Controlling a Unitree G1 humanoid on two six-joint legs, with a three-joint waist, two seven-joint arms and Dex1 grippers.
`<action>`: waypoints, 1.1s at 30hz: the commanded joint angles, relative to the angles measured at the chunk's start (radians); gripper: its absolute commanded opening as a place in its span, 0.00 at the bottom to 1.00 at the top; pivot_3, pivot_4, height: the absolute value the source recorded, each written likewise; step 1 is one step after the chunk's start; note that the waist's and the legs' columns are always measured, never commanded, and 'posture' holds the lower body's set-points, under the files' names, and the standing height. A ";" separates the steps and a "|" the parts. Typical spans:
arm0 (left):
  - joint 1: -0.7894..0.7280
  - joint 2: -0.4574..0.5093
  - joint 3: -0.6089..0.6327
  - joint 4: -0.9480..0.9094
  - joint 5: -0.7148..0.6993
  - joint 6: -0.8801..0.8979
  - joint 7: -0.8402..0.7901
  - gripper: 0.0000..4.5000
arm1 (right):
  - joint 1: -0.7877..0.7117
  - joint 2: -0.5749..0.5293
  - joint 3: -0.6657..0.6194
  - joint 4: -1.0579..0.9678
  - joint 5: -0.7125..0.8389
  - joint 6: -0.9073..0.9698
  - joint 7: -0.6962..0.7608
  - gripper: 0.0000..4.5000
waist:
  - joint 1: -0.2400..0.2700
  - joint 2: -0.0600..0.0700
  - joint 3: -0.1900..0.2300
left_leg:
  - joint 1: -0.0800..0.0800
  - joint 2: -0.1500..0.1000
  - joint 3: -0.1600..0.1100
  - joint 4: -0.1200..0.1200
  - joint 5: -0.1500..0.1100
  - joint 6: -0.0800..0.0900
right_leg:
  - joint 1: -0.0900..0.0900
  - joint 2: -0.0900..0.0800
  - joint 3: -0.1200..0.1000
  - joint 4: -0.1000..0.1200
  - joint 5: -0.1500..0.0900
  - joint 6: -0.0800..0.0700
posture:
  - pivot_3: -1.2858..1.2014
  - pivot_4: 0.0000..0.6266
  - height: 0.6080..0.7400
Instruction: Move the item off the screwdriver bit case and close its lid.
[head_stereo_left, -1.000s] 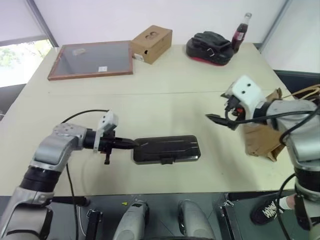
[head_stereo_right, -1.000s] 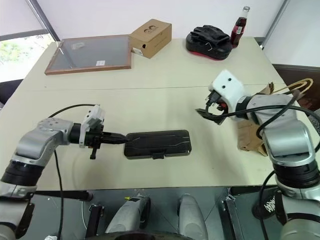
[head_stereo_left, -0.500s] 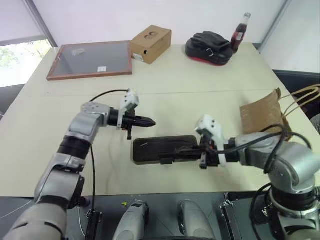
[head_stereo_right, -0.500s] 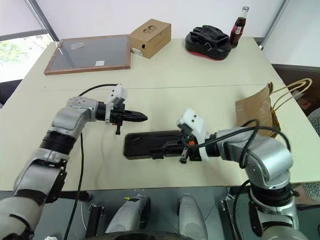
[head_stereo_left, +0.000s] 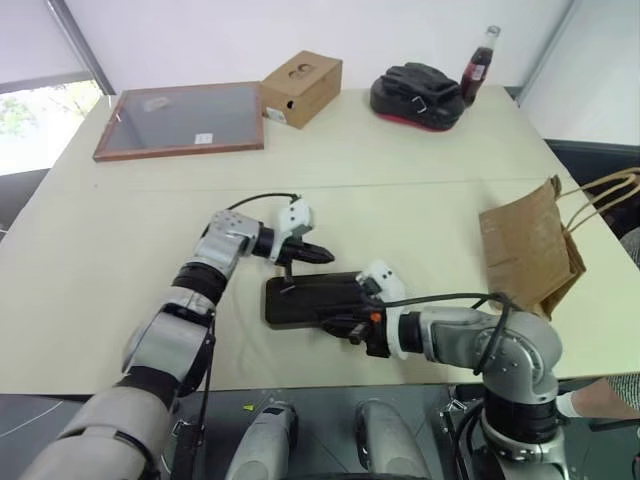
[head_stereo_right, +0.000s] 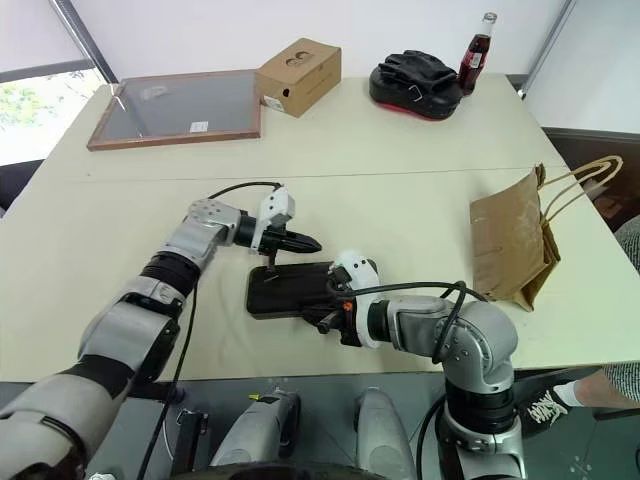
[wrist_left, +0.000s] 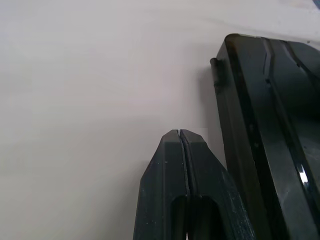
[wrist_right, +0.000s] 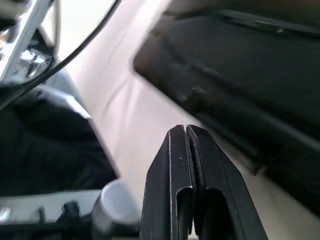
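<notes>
Paper bag stands clear of the bit case; lid closing is in hand. Left gripper and right gripper are both clenched empty; next, press the lid's latch edge home

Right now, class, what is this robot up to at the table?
The robot is working on the screwdriver bit case lying flat near the table's front edge. Both grippers are shut and hold nothing: the left gripper sits just behind the case, the right gripper at its front edge by the latch. The brown paper bag is already off the case, standing near the table's right edge. The lid looks down.
</notes>
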 joint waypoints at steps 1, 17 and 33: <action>-0.026 -0.018 -0.003 0.023 0.030 -0.052 0.004 0.00 | 0.033 0.015 0.017 -0.013 -0.025 0.007 -0.112 0.01 | 0.000 0.000 0.000 | 0.000 0.000 0.000 0.000 0.000 0.000 | 0.000 0.000 0.000 0.000 0.000 0.000 | 0.52 0.24 1.00; 0.099 -0.065 -0.049 -0.028 0.094 -0.072 -0.072 0.00 | -0.002 -0.003 0.070 -0.070 -0.112 -0.054 -0.243 0.01 | -0.006 0.000 -0.003 | 0.002 0.000 0.000 0.001 0.000 0.000 | 0.001 0.002 0.000 0.001 0.000 0.000 | 0.52 0.24 1.00; 0.057 -0.047 0.003 0.032 0.113 -0.154 0.071 0.00 | -0.068 -0.203 0.093 -0.166 0.024 0.007 -0.057 0.01 | 0.004 0.000 -0.012 | 0.004 0.000 -0.002 0.001 0.000 0.001 | 0.006 0.002 -0.001 -0.001 0.000 0.000 | 0.52 0.24 1.00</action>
